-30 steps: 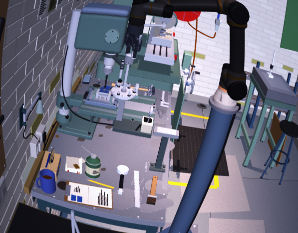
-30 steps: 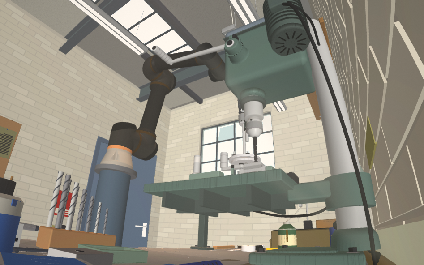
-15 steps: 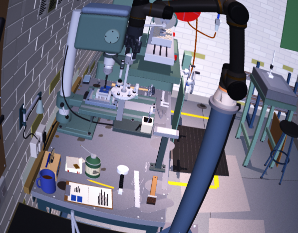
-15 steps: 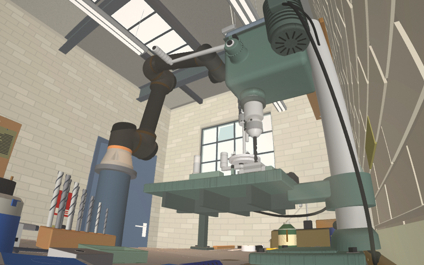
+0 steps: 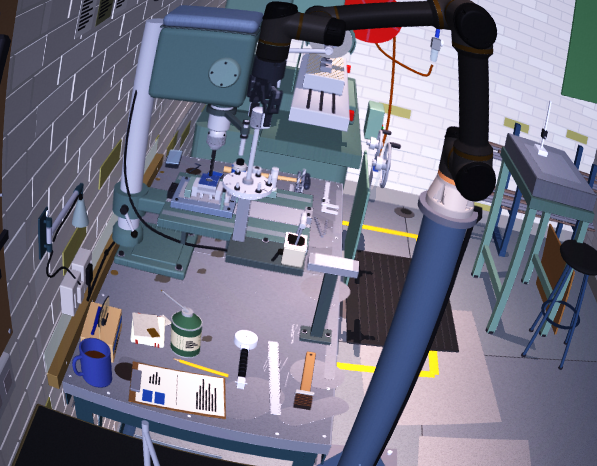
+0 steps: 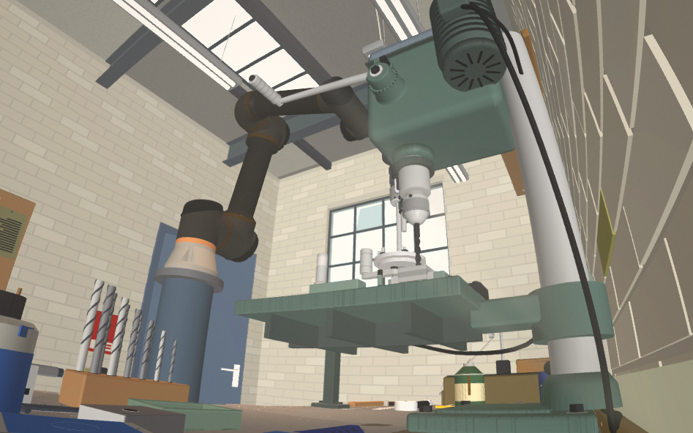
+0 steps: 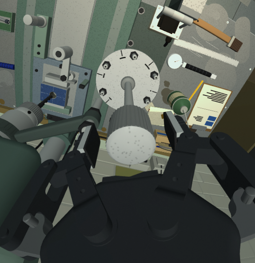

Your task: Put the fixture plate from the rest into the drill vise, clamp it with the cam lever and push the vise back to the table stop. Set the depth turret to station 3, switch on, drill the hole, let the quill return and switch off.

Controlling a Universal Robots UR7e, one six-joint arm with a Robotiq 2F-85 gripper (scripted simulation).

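On the drill press table the blue fixture plate sits in the drill vise under the drill bit, with the cam lever lying across the vise's far side. Beside it stands the round depth turret disc with several stop screws, carrying a stem topped by a knurled grey knob. My gripper hangs at the knob, just right of the press head. It is open and empty, a finger on either side of the knob.
The press head and chuck crowd my left side, with a feed arm crossing below. On the bench lie an oil can, clipboard, mug, dial gauge, brush and a pen holder.
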